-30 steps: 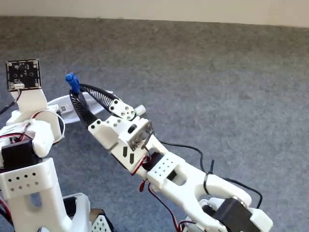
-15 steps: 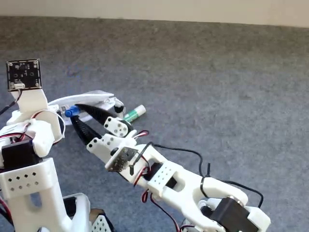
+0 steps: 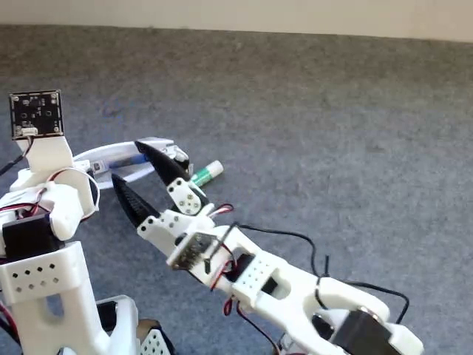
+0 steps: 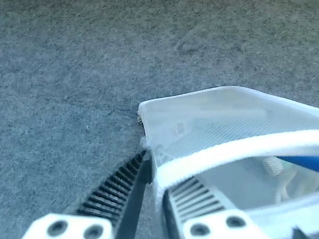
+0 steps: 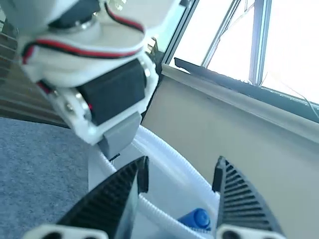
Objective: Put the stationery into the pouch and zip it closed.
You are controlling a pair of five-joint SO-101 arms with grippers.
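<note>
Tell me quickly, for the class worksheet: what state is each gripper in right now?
Left gripper: shut on the edge of the pouch.
Right gripper: open, holding nothing.

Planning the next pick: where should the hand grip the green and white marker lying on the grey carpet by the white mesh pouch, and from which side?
Grip the green and white marker across the middle of its barrel, from above. It lies flat on the grey carpet with one end close to the white mesh pouch, so its long sides look free while that end is crowded.
</note>
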